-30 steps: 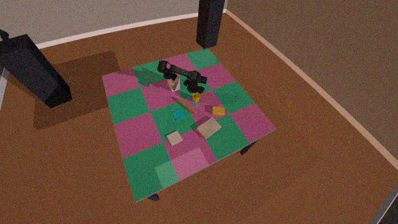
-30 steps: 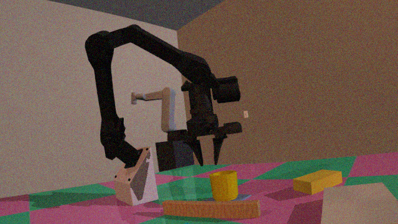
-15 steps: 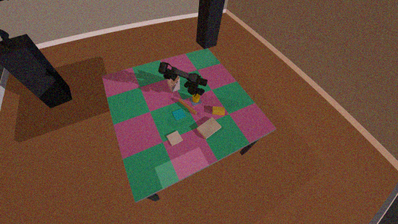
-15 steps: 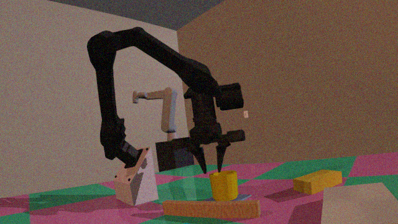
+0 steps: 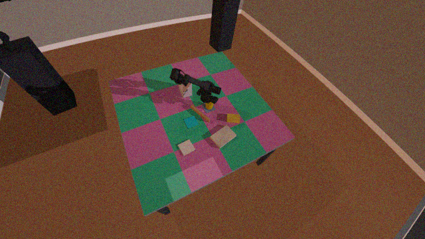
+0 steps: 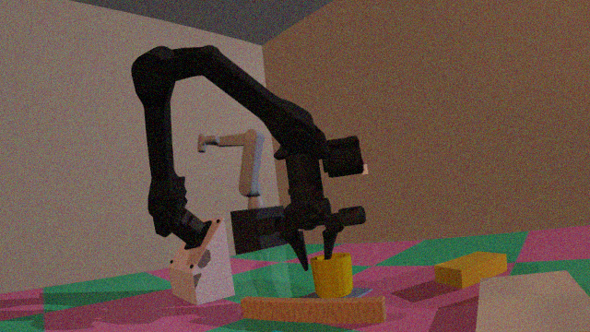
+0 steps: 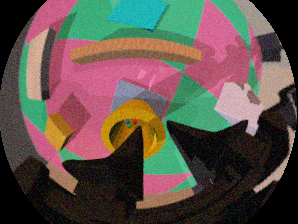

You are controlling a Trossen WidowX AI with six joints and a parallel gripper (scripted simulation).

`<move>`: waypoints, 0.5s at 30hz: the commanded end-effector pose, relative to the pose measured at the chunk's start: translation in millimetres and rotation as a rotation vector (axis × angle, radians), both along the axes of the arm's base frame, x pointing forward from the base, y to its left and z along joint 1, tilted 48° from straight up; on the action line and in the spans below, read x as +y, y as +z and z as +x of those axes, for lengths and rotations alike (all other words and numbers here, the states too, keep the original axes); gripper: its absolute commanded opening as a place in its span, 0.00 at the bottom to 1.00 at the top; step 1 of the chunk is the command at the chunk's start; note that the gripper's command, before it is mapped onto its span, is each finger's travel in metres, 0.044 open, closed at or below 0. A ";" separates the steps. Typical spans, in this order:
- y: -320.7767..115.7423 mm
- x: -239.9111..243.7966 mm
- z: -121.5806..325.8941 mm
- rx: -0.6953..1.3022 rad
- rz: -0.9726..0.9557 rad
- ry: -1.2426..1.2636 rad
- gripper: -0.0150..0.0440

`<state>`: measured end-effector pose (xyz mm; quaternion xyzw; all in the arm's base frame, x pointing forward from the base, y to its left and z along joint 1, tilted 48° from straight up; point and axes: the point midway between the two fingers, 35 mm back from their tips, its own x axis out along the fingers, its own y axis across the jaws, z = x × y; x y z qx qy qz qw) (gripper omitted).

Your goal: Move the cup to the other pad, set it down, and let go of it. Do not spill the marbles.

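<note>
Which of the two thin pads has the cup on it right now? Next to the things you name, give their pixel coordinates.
The grey-blue pad [image 6: 361, 292] [image 7: 125, 92] has the yellow cup [image 5: 209, 105] [image 6: 333, 277] [image 7: 107, 132] on it; the cyan pad [image 5: 190, 122] [image 7: 139, 13], across the orange-brown bar [image 5: 200, 113] [image 6: 313, 311] [image 7: 136, 50], holds nothing.

Yellow cup [image 5: 209, 105] [image 6: 333, 277] [image 7: 106, 134] — black arm [image 5: 196, 81] [image 6: 159, 134] — pink-and-green checkered tabletop [image 5: 143, 143] [image 6: 401, 258] [image 7: 95, 75], cyan pad [image 5: 190, 122] [image 7: 139, 13].
</note>
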<state>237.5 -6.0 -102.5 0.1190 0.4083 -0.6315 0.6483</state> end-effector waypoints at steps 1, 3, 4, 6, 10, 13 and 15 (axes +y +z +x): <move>-4.4 -6.1 -3.6 0.009 -0.006 0.004 0.54; -6.5 -8.4 -4.3 0.009 -0.006 0.003 0.54; -7.5 -9.6 -4.6 0.009 -0.007 0.003 0.54; -9.5 -12.0 -5.3 0.010 -0.007 0.003 0.54; -10.9 -13.6 -5.9 0.010 -0.008 0.003 0.54; -10.3 -11.9 -4.0 0.003 -0.004 -0.001 0.53; -10.3 -11.9 -4.0 0.003 -0.004 -0.001 0.50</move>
